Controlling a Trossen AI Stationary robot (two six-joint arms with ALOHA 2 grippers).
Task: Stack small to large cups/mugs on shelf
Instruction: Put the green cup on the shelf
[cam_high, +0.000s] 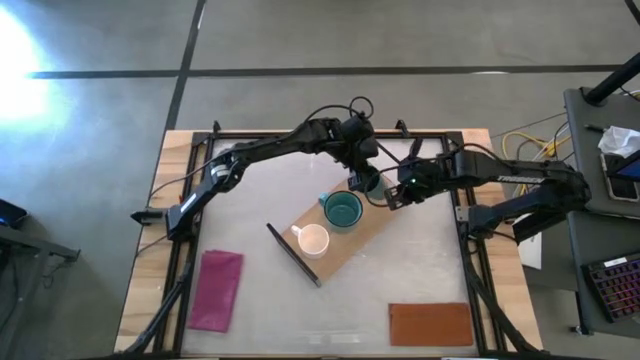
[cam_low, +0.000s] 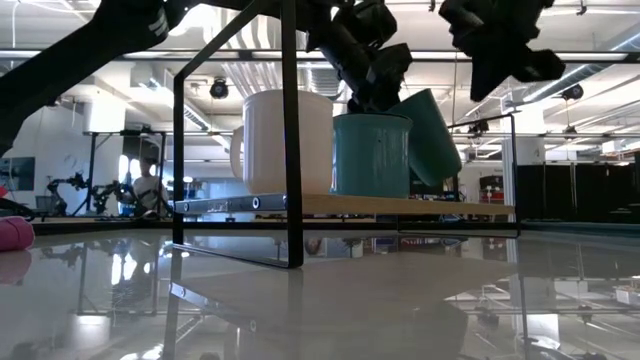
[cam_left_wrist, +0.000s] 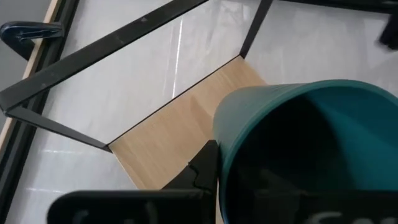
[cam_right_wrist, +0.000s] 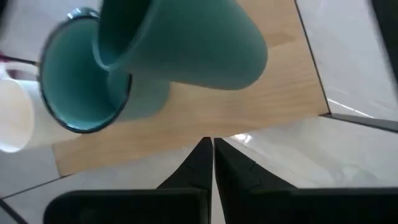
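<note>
The light-wood shelf (cam_high: 365, 238) lies slantwise at mid-table. On it stand the white mug (cam_high: 313, 240) and, beside it, the teal mug (cam_high: 343, 210); both also show in the low view, white mug (cam_low: 285, 140) and teal mug (cam_low: 372, 155). My left gripper (cam_high: 362, 178) is shut on the dark green tumbler (cam_low: 430, 135), which is tilted just beyond the teal mug, over the shelf's far end (cam_right_wrist: 261, 106). My right gripper (cam_right_wrist: 212, 158) is shut and empty, hovering close by on the tumbler's right side. My left gripper holds the tumbler by its rim (cam_left_wrist: 219, 134), coming from above. One finger (cam_left_wrist: 204, 169) lies on the outside of the wall; the other is hidden by the tumbler. The tumbler hangs tilted, mouth up toward the gripper, base (cam_low: 447, 165) low, clear of the shelf board.
The shelf's black frame ends rise at its near end (cam_high: 293, 255) and its far end (cam_low: 515, 170). A magenta cloth (cam_high: 217, 290) lies at the near left and a brown-orange mat (cam_high: 430, 323) at the near right. A person stands far off in the room (cam_low: 150, 190).
</note>
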